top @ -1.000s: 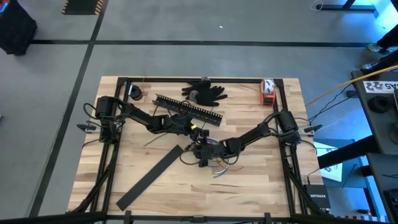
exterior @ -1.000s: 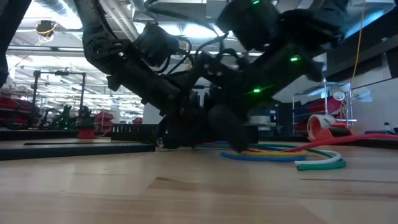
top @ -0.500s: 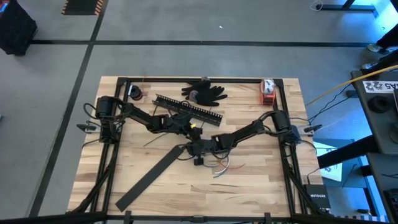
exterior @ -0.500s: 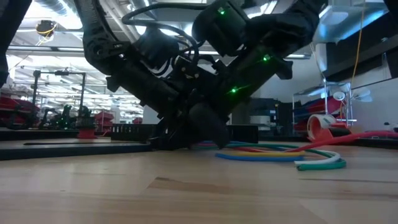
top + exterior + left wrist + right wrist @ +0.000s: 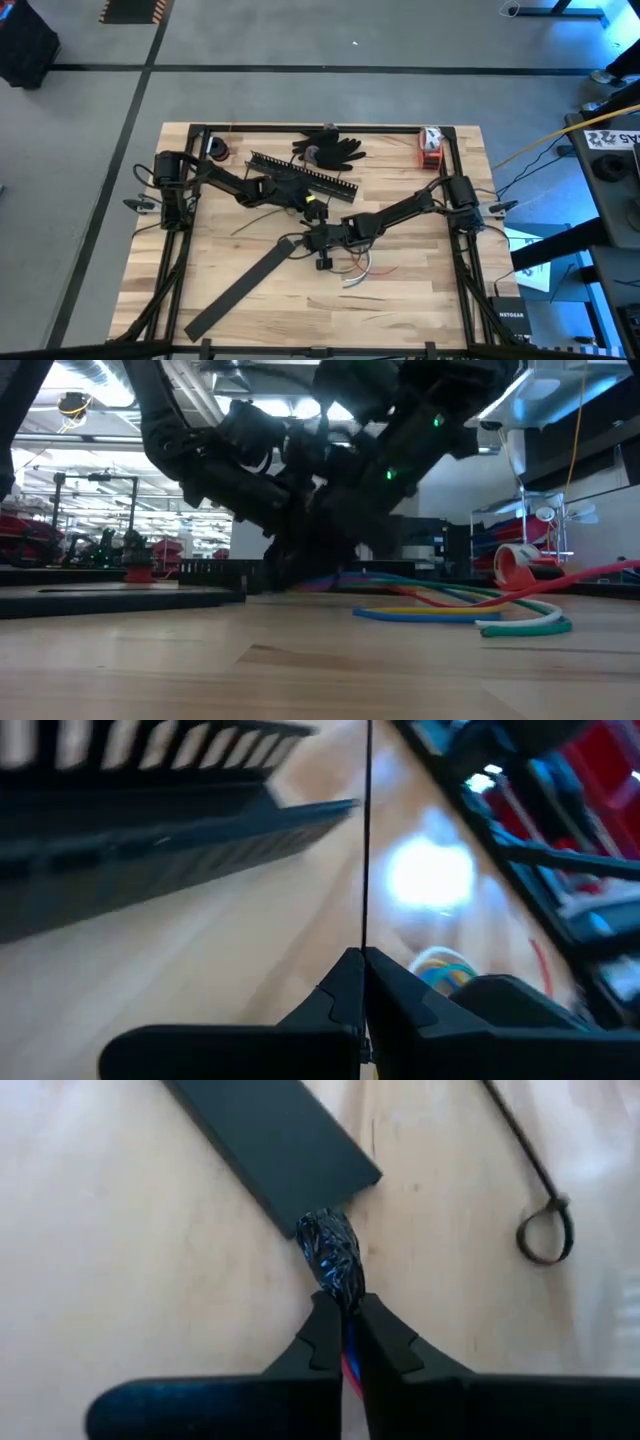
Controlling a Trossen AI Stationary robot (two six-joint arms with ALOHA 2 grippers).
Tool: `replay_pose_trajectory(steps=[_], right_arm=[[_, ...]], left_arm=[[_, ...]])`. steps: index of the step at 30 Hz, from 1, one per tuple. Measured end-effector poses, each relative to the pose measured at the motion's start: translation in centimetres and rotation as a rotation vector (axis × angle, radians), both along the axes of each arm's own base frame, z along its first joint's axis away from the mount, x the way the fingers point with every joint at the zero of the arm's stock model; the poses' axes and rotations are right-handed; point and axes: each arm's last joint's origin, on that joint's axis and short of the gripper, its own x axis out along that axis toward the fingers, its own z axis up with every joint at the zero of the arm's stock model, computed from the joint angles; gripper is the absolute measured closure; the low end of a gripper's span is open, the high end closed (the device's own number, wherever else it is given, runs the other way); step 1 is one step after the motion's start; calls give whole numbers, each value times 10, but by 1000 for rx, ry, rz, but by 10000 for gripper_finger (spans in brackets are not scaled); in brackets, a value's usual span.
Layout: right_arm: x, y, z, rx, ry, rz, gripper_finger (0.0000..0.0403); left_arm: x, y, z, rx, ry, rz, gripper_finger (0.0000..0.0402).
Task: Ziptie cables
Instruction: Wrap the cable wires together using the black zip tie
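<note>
Left gripper (image 5: 362, 960): mid-worktop, just beside the slotted bar (image 5: 303, 175); fingers pinched on the ziptie (image 5: 365, 830), which stands straight out from them.
Right gripper (image 5: 345, 1323): mid-worktop, at the flat strip's (image 5: 268, 1140) end; fingers clamped on the cables (image 5: 334, 1258) at their black-taped end.
Cables: the loose ends fan out toward the worktop's front edge.

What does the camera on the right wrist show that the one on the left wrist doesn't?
Only the right wrist view shows the right gripper shut on the cables at their black-taped end, which lies by a corner of the flat black strip, and a thin dark looped strap on the wood.

Only the left wrist view shows the left gripper shut on the ziptie, a hair-thin straight strip, with the comb-slotted bar behind.

Both show the wooden table and a pair of closed dark fingers.
</note>
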Motion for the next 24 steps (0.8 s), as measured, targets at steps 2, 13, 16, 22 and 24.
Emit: replay_pose_trajectory(steps=[2, 13, 16, 22, 24], right_arm=[[0, 0, 9, 2, -23, 2, 396], [-1, 0, 43, 19, -130, 38, 400], [-2, 7, 45, 37, -143, 54, 401], [-5, 16, 53, 28, -175, 42, 401], [-5, 19, 54, 37, -188, 41, 401]], left_arm=[[-1, 5, 5, 21, -23, -46, 401], [-5, 21, 14, 87, -71, -131, 401], [-5, 20, 14, 96, -67, -167, 401], [-8, 27, 11, 123, -45, -178, 401], [-9, 29, 10, 123, -27, -174, 401]])
